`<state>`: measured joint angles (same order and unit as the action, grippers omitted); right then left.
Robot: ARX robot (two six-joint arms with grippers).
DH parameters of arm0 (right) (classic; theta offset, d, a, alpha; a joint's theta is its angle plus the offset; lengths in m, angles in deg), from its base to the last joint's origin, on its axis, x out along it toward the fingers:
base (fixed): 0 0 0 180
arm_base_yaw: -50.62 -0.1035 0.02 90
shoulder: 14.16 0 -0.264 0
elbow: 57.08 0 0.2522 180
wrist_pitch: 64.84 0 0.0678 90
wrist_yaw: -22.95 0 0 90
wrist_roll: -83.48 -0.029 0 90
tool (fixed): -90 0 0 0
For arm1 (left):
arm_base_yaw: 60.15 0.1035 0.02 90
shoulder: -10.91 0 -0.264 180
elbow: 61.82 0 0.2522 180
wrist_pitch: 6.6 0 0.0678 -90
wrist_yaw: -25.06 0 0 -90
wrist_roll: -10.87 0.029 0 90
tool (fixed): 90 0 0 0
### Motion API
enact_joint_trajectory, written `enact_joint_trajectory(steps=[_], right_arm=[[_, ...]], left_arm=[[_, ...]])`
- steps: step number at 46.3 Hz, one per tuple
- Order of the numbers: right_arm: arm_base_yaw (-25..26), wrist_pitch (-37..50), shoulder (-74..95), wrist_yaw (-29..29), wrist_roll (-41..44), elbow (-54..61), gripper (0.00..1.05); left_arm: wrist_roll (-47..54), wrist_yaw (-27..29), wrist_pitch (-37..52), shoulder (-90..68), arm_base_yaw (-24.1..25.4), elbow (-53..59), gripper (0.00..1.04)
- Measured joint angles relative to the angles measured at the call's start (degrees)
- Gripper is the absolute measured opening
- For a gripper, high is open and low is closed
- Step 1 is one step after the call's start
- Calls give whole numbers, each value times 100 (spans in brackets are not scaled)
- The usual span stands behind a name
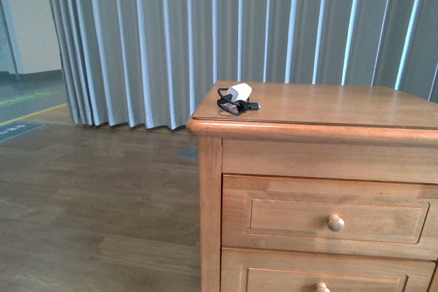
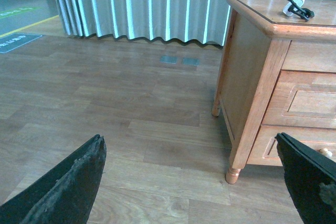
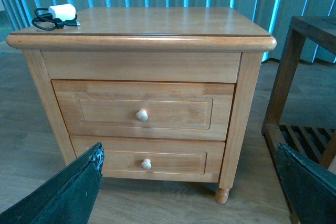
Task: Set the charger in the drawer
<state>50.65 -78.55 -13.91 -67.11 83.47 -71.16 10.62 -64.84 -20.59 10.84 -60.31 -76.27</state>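
Note:
The white charger point(image 1: 240, 93) with its coiled black cable lies on the left front corner of the wooden nightstand top point(image 1: 328, 104). It also shows in the left wrist view point(image 2: 296, 4) and the right wrist view point(image 3: 62, 12). The upper drawer point(image 1: 328, 217) is closed, with a round pale knob point(image 3: 142, 115). My left gripper point(image 2: 191, 182) is open and empty, low over the floor left of the nightstand. My right gripper point(image 3: 189, 187) is open and empty, in front of the drawers, well back from them. Neither gripper shows in the front view.
A similar lower drawer point(image 3: 144, 156) sits closed beneath the upper one. A dark wooden table with a slatted shelf point(image 3: 299, 77) stands to the nightstand's right. Grey pleated curtains point(image 1: 205, 25) hang behind. Wood flooring point(image 2: 121, 119) stretches to the left.

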Motion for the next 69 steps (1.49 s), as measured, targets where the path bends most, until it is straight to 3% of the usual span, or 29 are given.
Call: enact_joint_trajectory(steps=[9,13,25,33,46,69], right_arm=[[-15,4,-2,44,44,0,96],[-315,374,267,621,420,-2,96],[-1099,2855,3888,1469,531,-573,96],[-1589,4293,7460,1773,581,-1770,96],[-1818,5010,10428,1744,981,-3322,96],[-1532,4981,12673,1690,1062,-5545,96]], left_arm=[[0,0,0,0,0,0,99],[0,0,0,0,0,0,99],[0,0,0,0,0,0,99],[0,0,0,0,0,0,99],[0,0,0,0,0,0,99],[0,0,0,0,0,0,99]])
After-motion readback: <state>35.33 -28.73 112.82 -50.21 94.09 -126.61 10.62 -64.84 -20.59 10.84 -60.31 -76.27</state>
